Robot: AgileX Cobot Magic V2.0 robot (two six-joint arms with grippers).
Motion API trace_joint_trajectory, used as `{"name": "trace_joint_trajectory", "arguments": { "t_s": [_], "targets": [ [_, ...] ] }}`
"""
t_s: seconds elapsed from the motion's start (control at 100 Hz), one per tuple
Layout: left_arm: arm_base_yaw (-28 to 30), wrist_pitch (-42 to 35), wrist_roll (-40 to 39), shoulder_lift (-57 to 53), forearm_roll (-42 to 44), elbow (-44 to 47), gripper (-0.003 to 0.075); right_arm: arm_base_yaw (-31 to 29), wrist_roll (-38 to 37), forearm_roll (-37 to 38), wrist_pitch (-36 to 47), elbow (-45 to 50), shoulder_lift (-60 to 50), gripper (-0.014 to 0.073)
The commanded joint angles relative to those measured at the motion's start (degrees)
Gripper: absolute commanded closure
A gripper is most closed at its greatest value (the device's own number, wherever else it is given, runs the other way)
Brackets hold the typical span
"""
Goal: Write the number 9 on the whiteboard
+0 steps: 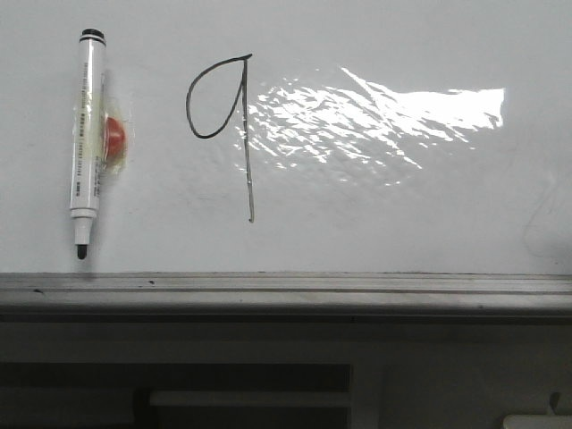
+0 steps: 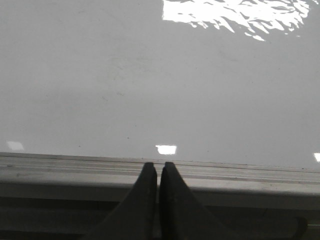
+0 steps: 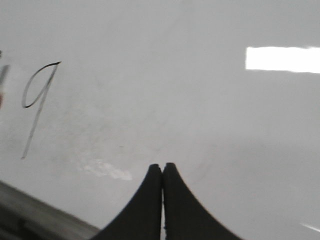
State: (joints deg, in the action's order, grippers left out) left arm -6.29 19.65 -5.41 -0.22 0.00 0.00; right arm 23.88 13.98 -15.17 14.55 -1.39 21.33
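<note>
The whiteboard (image 1: 402, 206) fills the front view, with a bright glare patch and a grey tray edge (image 1: 286, 293) along its bottom. A black number 9 (image 1: 221, 116) is drawn on it, an oval loop with a long straight tail; it also shows in the right wrist view (image 3: 36, 102). A white marker (image 1: 88, 143) with a black tip hangs point down at the left, stuck on with tape over a red magnet. My left gripper (image 2: 159, 166) is shut and empty in front of the tray edge. My right gripper (image 3: 163, 167) is shut and empty before bare board. Neither gripper shows in the front view.
A red round magnet (image 1: 114, 136) under clear tape holds the marker. Below the tray edge is a dark cabinet with a shelf (image 1: 250, 398). Faint smudges mark the board at the right (image 1: 545, 223).
</note>
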Motion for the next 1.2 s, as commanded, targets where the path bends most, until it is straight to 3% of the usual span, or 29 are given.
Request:
{"name": "trace_joint_trajectory", "arguments": {
  "t_s": [0.0,0.1,0.3,0.55,0.75,0.92,1.19],
  "targets": [
    [0.0,-2.3,-0.6,-1.6,0.0,1.1,0.0741,-3.4,0.8,0.8,9.5,0.4,0.3,0.0661],
    [0.0,-2.3,-0.6,-1.6,0.0,1.1,0.0741,-6.7,0.6,1.6,17.8,3.8,0.2,0.0661],
    [0.0,-2.3,-0.6,-1.6,0.0,1.1,0.0741,-12.4,-3.8,10.6,12.5,3.6,-3.8,0.0661],
    [0.0,-2.3,-0.6,-1.6,0.0,1.1,0.0741,-25.5,-22.2,29.3,1.0,3.6,-11.8,0.0661],
    [0.0,-2.3,-0.6,-1.6,0.0,1.1,0.0741,-31.1,-22.4,29.4,-18.1,3.7,-23.1,0.0661],
    [0.0,-2.3,-0.6,-1.6,0.0,1.1,0.0741,-34.1,-22.0,29.3,-30.2,3.7,-22.9,0.0661],
    [0.0,-2.3,-0.6,-1.6,0.0,1.1,0.0741,-34.1,-14.7,22.8,-32.2,3.7,-22.9,0.0661]
  ]
}}
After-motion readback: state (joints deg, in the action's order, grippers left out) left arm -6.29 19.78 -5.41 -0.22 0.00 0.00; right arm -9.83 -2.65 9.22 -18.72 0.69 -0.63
